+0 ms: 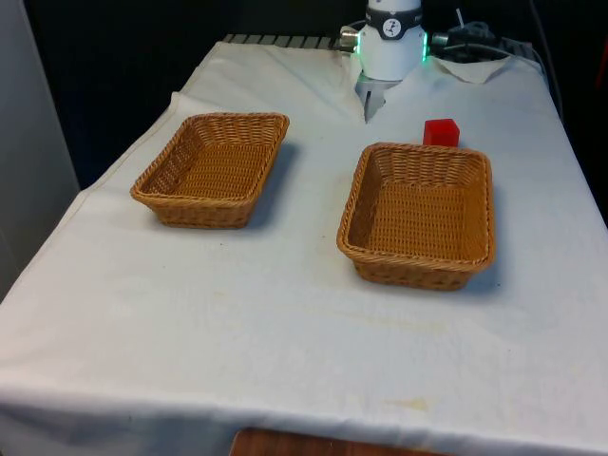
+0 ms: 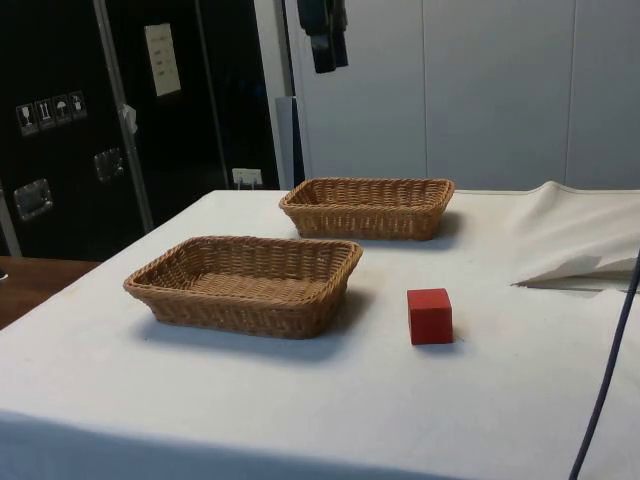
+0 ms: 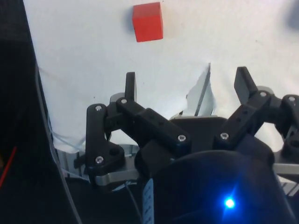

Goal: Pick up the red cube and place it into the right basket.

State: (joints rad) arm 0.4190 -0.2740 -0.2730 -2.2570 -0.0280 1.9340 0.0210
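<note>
Gripper (image 3: 184, 86) hangs high over the table, its two fingers spread wide with nothing between them; in the front view it is out of frame, and in the side view it shows at the top edge (image 2: 327, 50).

Cube (image 1: 441, 132) rests on the cloth in the upper right of the front view, just behind the far rim of the right basket (image 1: 419, 216) and seemingly apart from it. In the side view the cube (image 2: 430, 316) stands right of centre, near the end wall of the nearer basket (image 2: 245, 283) but clear of it, with bare cloth all round.

What matters for the coming move is the offset: the cube lies toward the front view's right of the gripper and a little farther from the camera, and far below it. In the wrist view the cube (image 3: 147, 22) sits near the upper edge, beyond the fingertips and off to one side of the gap, so it is not yet lined up between them. My reading is that the gripper needs a sideways shift and then a long drop before closing. Being a cube, it has no long axis to favour. The left basket (image 1: 211, 169) stands well apart and plays no part.
</note>
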